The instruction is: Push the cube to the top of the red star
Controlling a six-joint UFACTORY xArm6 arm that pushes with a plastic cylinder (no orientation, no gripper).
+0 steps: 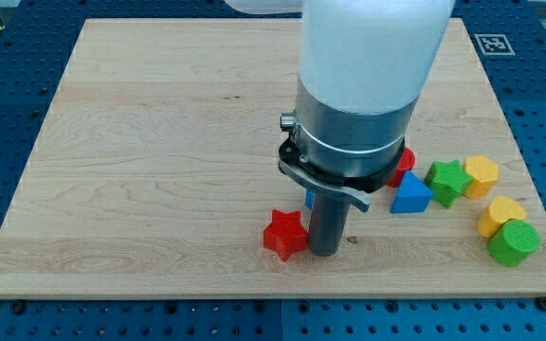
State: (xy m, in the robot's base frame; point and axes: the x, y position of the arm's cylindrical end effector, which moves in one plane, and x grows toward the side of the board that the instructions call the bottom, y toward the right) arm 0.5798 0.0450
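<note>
Mostly hidden behind my tip point(325, 252), a blue block point(308, 199) (shape unclear) sits above the red star point(285, 234).

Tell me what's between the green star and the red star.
In the camera view, between green star and red star: the blue triangular block and my tip.

Red star point(285, 234) lies flat near the board's bottom edge; I see only a blue cube point(308, 199) sliver, upper right of it.
</note>
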